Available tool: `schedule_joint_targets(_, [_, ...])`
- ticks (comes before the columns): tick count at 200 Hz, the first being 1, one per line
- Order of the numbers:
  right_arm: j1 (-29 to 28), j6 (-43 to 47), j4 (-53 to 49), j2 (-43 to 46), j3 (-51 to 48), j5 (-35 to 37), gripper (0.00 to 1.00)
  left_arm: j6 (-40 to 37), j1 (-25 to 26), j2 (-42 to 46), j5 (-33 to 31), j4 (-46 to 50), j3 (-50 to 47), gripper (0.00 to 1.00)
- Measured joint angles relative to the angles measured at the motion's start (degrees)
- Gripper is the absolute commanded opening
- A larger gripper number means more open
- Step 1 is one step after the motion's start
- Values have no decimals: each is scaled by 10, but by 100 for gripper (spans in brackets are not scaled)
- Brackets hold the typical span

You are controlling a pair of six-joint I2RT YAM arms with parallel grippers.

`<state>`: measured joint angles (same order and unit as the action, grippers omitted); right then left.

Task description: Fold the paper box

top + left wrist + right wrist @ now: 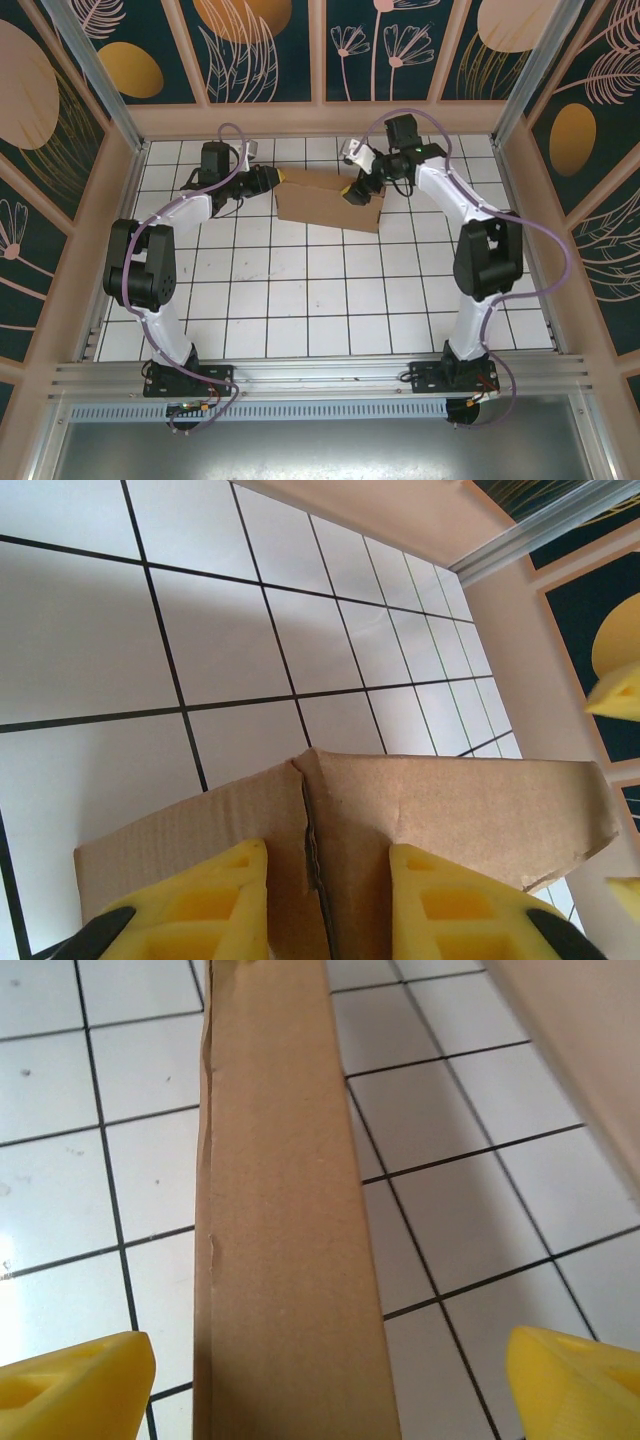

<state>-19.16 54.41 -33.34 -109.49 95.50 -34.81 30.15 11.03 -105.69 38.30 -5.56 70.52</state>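
With contact cropped, left tool (325,855) pinches the paper box (455,800); right tool (325,1360) spread astride.

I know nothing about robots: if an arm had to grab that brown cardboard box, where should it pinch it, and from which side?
Probably one narrow wall of the paper box, not its broad panels. At the box's right end that wall runs straight through the open right gripper, tiles showing either side, so approach end-on and close across it.
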Motion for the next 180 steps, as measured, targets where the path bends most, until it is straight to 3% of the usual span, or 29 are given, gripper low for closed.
schedule_joint_targets(63, [-12, 41, -105, -57, 78, 3, 52, -6, 0, 9, 0, 1, -9, 32])
schedule_joint_targets(86, [-13, 46, -115, -57, 81, 3, 51, -8, 0, 16, 0, 6, -13, 41])
schedule_joint_targets(141, [-16, 53, -119, -56, 79, 5, 49, 0, 2, 57, -29, 7, -63, 79])
schedule_joint_targets(145, [-17, 50, -117, -55, 77, 7, 49, -2, 2, 65, -32, 6, -71, 90])
schedule_joint_targets(148, [-17, 49, -115, -54, 74, 9, 49, -1, 2, 71, -37, 4, -78, 93])
schedule_joint_targets(180, [-25, 19, -43, -15, 16, 53, 49, 1, 6, 147, -96, 0, -129, 99])
